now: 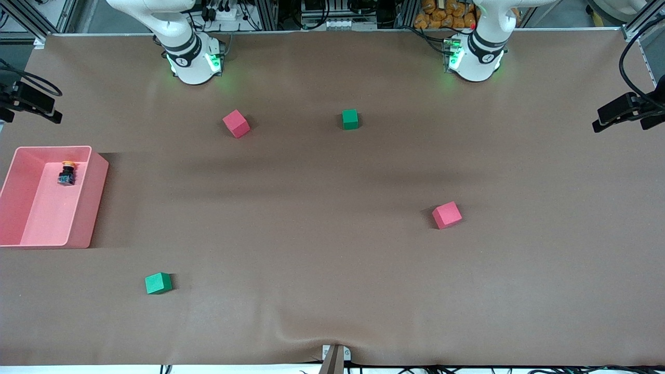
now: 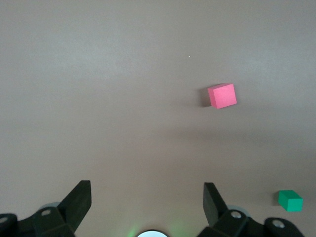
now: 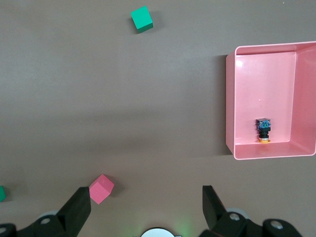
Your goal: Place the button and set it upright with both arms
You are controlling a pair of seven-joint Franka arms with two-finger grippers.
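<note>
Button lying on its side in pink bin at the right arm's end of the table; left gripper and right gripper raised, wide, empty; advice: descend clear of walls, grasp black body.

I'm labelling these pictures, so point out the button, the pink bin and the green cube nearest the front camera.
button [image 1: 67, 173], front view, its black body
pink bin [image 1: 89, 202], front view, its outer side wall
green cube [image 1: 157, 283], front view, its top face
</note>
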